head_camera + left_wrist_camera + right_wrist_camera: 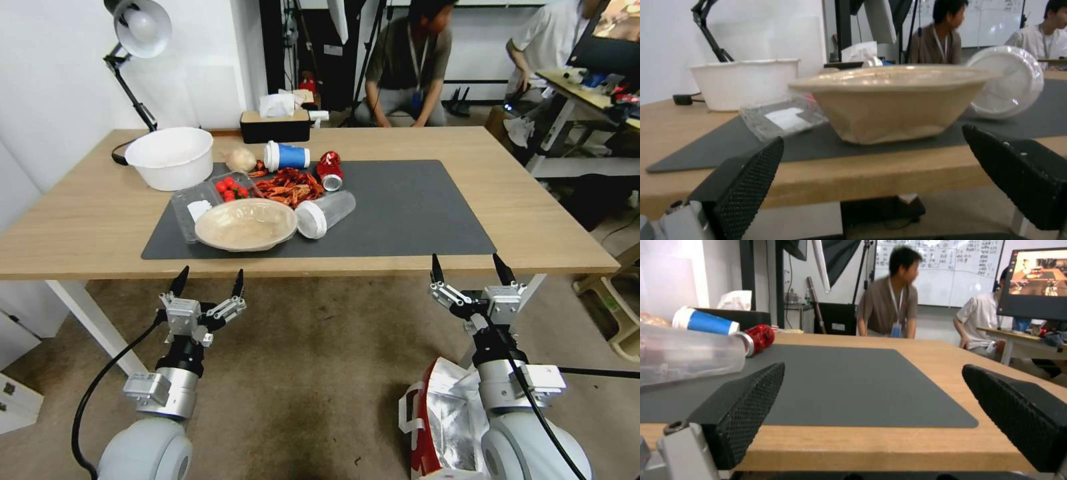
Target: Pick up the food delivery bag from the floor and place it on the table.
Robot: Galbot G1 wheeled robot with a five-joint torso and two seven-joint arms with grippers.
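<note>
We see the food delivery bag on the floor under our right arm. Both the left end effector and right end effector hang spread at the table near edge.

The right arm hides much of the food delivery bag, whose base the picture's edge cuts off.
</note>
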